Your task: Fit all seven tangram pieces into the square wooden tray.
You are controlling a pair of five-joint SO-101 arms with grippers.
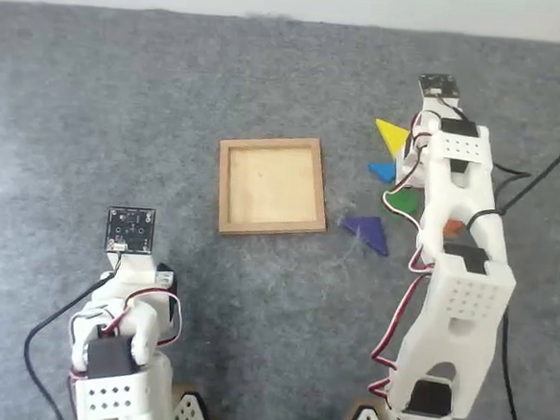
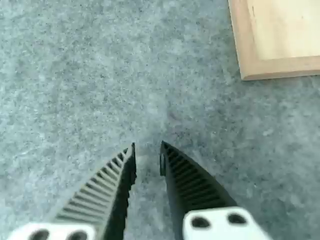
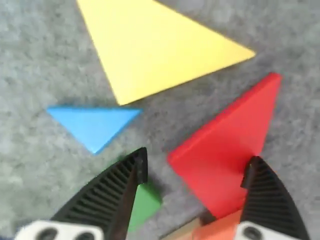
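Observation:
The square wooden tray (image 1: pixel 270 185) lies empty in the middle of the grey carpet; one corner of the tray (image 2: pixel 280 40) is seen from the left wrist. My right gripper (image 3: pixel 199 162) hangs open just above the red piece (image 3: pixel 225 145), one finger on each side of its corner. Around it lie the yellow triangle (image 3: pixel 155 45), the blue triangle (image 3: pixel 92 122), a green piece (image 3: pixel 145 205) and an orange piece (image 3: pixel 220 227). The purple piece (image 1: pixel 368 232) lies alone between tray and right arm. My left gripper (image 2: pixel 148 150) is open and empty, low over bare carpet near the tray.
From above, the yellow triangle (image 1: pixel 393 134), blue triangle (image 1: pixel 383 170), green piece (image 1: pixel 406 201) and orange piece (image 1: pixel 454 226) cluster under the right arm (image 1: pixel 454 270). The left arm (image 1: pixel 123 324) sits at the front left. Grey carpet surrounds the tray.

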